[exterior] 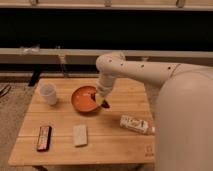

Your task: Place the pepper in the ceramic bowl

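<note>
The ceramic bowl [84,100] is a round, glossy orange-brown bowl standing on the wooden table [115,145], left of centre. My gripper [103,101] hangs from the white arm [130,70] at the bowl's right rim. It is shut on the pepper [105,104] just above the rim's right edge. Most of the pepper is hidden by the gripper.
A small white cup [48,93] stands left of the bowl. A white labelled bottle [135,124] lies on its side at the right. A dark red-and-black bar [44,137] and a pale block [80,135] lie near the front. My own body fills the right side.
</note>
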You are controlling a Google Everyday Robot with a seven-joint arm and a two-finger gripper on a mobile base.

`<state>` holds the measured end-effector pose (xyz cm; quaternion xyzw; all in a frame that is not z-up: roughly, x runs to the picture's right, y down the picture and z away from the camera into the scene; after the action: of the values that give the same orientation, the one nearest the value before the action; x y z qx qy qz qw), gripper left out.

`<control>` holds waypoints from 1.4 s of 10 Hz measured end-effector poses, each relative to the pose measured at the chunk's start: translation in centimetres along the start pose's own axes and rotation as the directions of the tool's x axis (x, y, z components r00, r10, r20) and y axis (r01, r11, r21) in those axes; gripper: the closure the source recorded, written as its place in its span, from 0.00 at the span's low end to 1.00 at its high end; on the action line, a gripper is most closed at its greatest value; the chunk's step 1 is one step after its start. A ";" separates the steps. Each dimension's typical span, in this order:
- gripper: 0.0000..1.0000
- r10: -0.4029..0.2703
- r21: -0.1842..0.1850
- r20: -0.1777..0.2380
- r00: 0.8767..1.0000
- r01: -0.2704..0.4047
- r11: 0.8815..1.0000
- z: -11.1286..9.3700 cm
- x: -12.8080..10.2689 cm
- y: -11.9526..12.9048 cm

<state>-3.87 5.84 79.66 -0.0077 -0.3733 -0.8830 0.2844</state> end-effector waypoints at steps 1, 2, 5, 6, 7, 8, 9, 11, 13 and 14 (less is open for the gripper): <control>1.00 -0.020 -0.006 -0.003 1.000 0.020 1.000 0.6 1.3 0.5; 1.00 -0.044 -0.015 -0.009 0.999 0.044 0.999 1.4 3.0 1.3; 1.00 -0.094 -0.023 -0.016 0.995 0.094 0.995 3.1 6.3 3.4; 0.95 -0.114 -0.020 -0.017 0.993 0.114 0.993 3.6 7.4 3.3; 0.84 -0.139 -0.014 -0.021 0.990 0.139 0.990 4.0 8.6 2.6; 0.76 -0.148 -0.015 -0.019 0.989 0.148 0.989 4.2 8.6 2.5; 0.67 -0.155 -0.014 -0.018 0.988 0.155 0.988 4.3 8.5 2.4; 0.47 -0.176 -0.008 -0.024 0.984 0.176 0.984 4.5 9.1 1.8; 0.25 -0.174 -0.009 -0.018 0.984 0.174 0.985 4.9 9.0 2.0; 0.21 -0.174 -0.009 -0.013 0.985 0.174 0.985 5.1 9.1 2.0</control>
<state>-11.44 3.56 86.70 0.0300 -0.3670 -0.9060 0.2088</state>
